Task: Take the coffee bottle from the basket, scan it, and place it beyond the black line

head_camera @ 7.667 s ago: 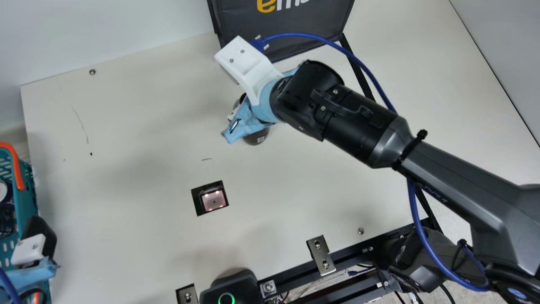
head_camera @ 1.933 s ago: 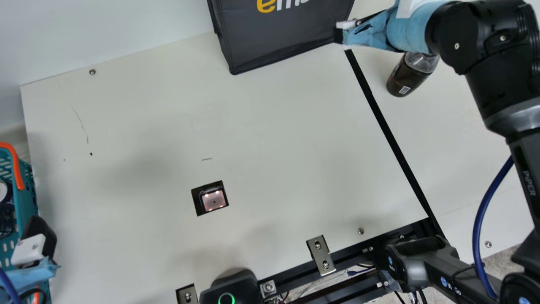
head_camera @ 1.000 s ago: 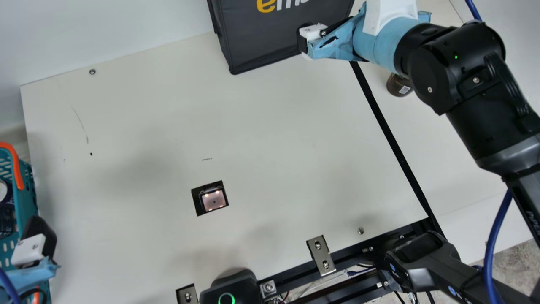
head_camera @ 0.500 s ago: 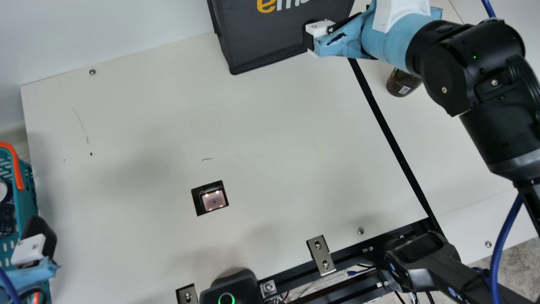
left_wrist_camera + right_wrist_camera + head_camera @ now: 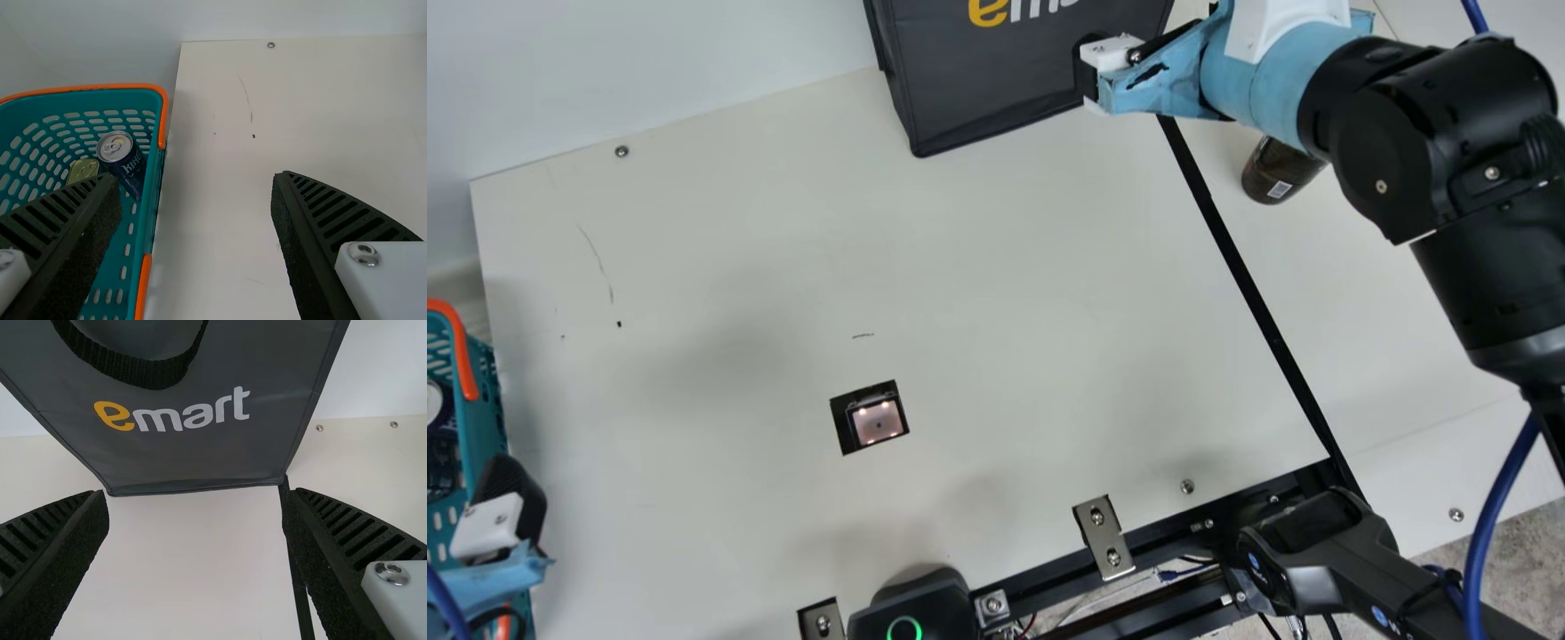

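Since the task wants it past the black line (image 5: pixel 1272 331), the coffee bottle (image 5: pixel 1276 173) sits across it, presumably at its goal. The right fingers (image 5: pixel 353 530) are open and empty, leaving it free; the left fingers (image 5: pixel 333 207) gape, empty, near the basket (image 5: pixel 153 187).

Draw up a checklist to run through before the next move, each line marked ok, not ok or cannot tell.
1. Coffee bottle past the black line, on the side away from the scanner: ok.
2. Right pincer open, nothing between its fingers: ok.
3. Left pincer open and empty: ok.
4. Right arm clear of the bottle: cannot tell; it hides the bottle's upper part in the main view.
5. Scanner window uncovered: ok, and it is lit.
6. Bottle's scan registered: cannot tell; nothing here confirms it.
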### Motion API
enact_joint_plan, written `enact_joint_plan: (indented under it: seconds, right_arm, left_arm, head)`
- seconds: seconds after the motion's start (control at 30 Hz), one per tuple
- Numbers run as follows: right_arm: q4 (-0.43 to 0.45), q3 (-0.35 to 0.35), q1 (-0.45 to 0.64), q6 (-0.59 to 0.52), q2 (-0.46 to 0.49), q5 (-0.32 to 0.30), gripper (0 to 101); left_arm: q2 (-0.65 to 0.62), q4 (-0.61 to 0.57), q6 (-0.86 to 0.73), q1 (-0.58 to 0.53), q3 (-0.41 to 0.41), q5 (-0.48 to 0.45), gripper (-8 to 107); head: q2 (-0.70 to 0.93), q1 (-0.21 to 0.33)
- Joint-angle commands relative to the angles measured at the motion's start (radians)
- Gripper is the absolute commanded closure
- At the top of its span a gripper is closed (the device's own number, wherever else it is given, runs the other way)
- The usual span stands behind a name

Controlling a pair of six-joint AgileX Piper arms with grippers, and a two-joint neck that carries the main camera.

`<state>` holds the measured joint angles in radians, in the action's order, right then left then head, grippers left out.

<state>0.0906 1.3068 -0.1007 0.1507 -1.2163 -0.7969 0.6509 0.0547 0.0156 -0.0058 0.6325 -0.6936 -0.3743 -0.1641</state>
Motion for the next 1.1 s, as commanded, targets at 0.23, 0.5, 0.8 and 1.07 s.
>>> enact_joint_plan:
  seconds: [0.23,0.5,0.8,1.07]
  right_arm:
    - [-0.02,-0.023,0.023,-0.049,0.122,-0.108,10]
    - [-0.043,-0.049,0.05,-0.106,0.262,-0.231,10]
    - [-0.068,-0.079,0.079,-0.169,0.42,-0.37,10]
    - [-0.079,-0.111,0.087,-0.181,0.489,-0.421,10]
  left_arm:
    - [0.023,-0.017,-0.013,-0.005,0.122,-0.111,9]
    - [0.048,-0.037,-0.028,-0.01,0.262,-0.239,9]
    - [0.077,-0.059,-0.045,-0.016,0.42,-0.382,9]
    - [0.103,-0.079,-0.06,-0.022,0.56,-0.509,9]
  head:
    - [0.161,0.026]
    - [0.347,0.026]
    - [0.347,0.026]
    - [0.347,0.026]
